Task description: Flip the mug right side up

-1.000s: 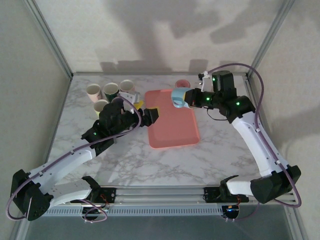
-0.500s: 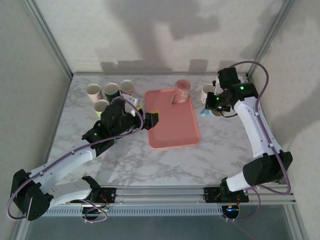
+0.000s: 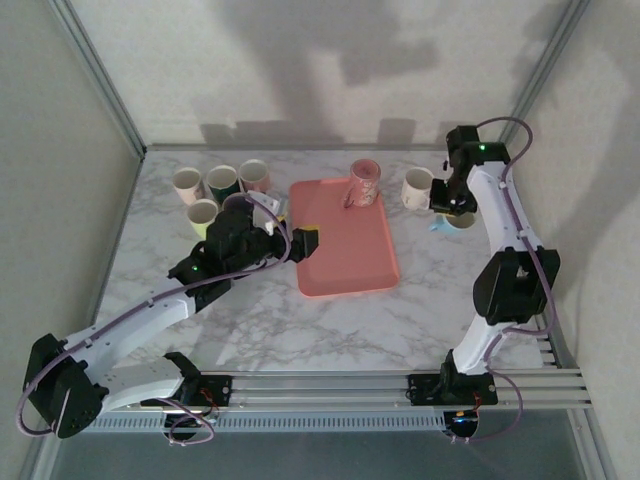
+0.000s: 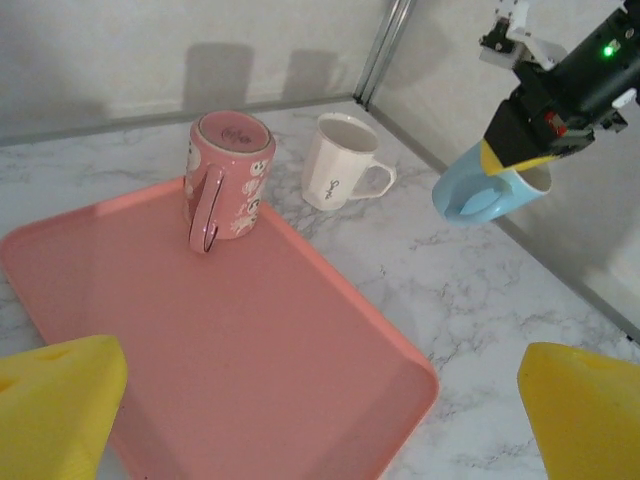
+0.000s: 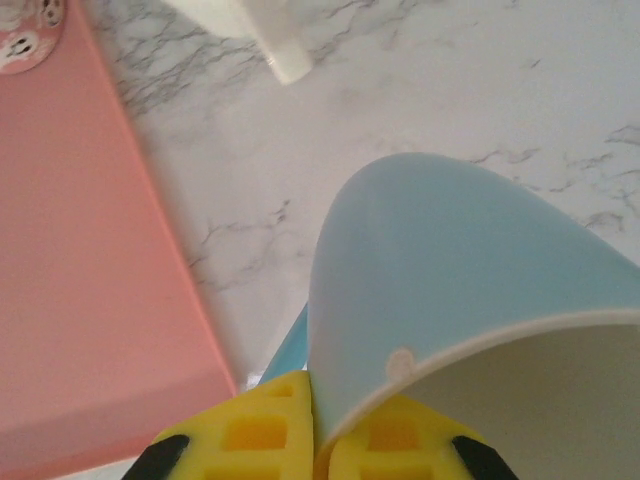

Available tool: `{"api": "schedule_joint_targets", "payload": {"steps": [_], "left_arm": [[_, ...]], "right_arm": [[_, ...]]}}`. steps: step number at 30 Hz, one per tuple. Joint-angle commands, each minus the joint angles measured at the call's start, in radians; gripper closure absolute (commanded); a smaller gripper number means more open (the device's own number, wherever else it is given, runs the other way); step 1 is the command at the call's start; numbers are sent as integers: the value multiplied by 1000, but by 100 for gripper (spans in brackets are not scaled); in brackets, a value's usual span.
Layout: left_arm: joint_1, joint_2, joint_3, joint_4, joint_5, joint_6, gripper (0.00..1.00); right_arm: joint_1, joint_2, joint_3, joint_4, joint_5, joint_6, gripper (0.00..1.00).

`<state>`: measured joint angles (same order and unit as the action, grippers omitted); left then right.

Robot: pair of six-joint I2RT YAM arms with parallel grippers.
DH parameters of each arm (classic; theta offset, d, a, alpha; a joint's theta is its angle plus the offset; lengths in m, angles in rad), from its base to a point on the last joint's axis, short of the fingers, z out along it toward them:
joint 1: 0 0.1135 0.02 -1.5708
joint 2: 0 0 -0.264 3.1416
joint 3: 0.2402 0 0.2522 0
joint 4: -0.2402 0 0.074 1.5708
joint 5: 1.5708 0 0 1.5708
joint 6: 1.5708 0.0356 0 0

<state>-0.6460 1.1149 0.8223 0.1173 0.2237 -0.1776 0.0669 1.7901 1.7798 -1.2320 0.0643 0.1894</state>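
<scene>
R gripper [image 5: 318, 440] clamped on blue mug [image 5: 440, 260] rim, nr table's far-right corner. L gripper [image 3: 305, 243] jaws wide, at tray [image 4: 300, 380] left edge.

White arms [image 3: 130, 325] with black joints [image 3: 232, 240], purple cables [image 3: 506, 120], green lights [image 3: 481, 149] and yellow fingers [image 4: 55, 405].

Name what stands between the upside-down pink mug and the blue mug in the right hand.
An upright white mug, on the table just off the tray, stands between the pink mug and the blue mug; the left wrist view shows this.
</scene>
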Motion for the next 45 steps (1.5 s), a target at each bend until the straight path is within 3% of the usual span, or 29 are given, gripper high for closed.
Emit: {"api": "schedule_joint_targets", "payload": {"steps": [1, 13, 28, 37, 45], "left_arm": [[3, 14, -17, 30, 8, 17, 0], [4, 78, -5, 65, 53, 31, 0], [4, 144, 26, 40, 112, 75, 1], [4, 170, 41, 36, 116, 79, 0], [4, 175, 49, 35, 122, 61, 0]], "right_arm": [[-27, 58, 88, -32, 46, -58, 100], [-83, 296, 244, -11, 101, -244, 100], [-85, 497, 452, -70, 89, -288, 100], [-84, 518, 458, -82, 62, -278, 78], [-84, 460, 471, -98, 85, -245, 76]]}}
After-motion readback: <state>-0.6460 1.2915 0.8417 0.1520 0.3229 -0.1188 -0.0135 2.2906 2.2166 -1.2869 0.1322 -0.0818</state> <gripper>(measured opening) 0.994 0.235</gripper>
